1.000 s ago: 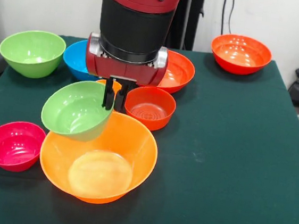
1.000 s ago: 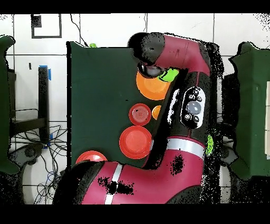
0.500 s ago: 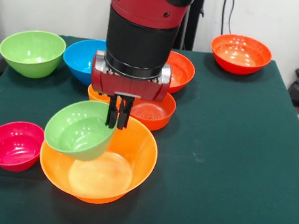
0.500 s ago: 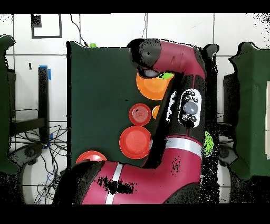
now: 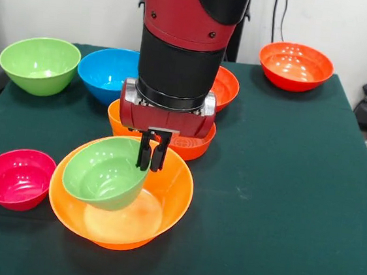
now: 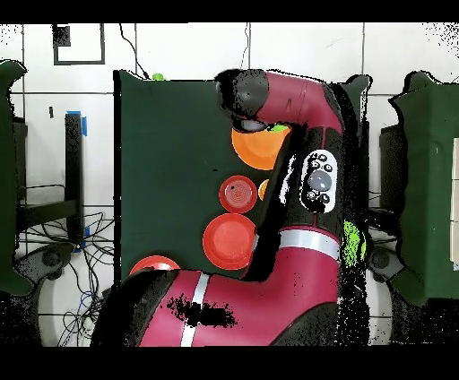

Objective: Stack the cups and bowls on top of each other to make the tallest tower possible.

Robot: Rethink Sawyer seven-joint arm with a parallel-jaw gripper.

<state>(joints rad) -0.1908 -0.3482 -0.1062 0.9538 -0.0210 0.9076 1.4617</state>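
the front view shows the gripper [image 5: 152, 157] clenched on the rim of the small green bowl [image 5: 103, 180], which hangs tilted inside the largest orange bowl [image 5: 168, 192] near the front of the desk [image 5: 283, 187]; whether the green bowl touches the orange one underneath cannot be told. this view also shows a pink bowl [image 5: 15, 177] just beside the orange bowl, a larger green bowl [image 5: 39, 64] and a blue bowl [image 5: 106, 71] further back, and a red-orange bowl [image 5: 295, 66] alone at a far corner.

in the overhead view the arm [image 6: 309, 179] covers the gripper and most of that side of the desk, so only part of the largest orange bowl [image 6: 251, 148] and a sliver of green at its edge show. it does show fully a small red-orange bowl [image 6: 238, 193] and a wider red-orange bowl [image 6: 229, 240], both half hidden behind the arm in the front view. an orange piece beside the small bowl is too covered to identify.
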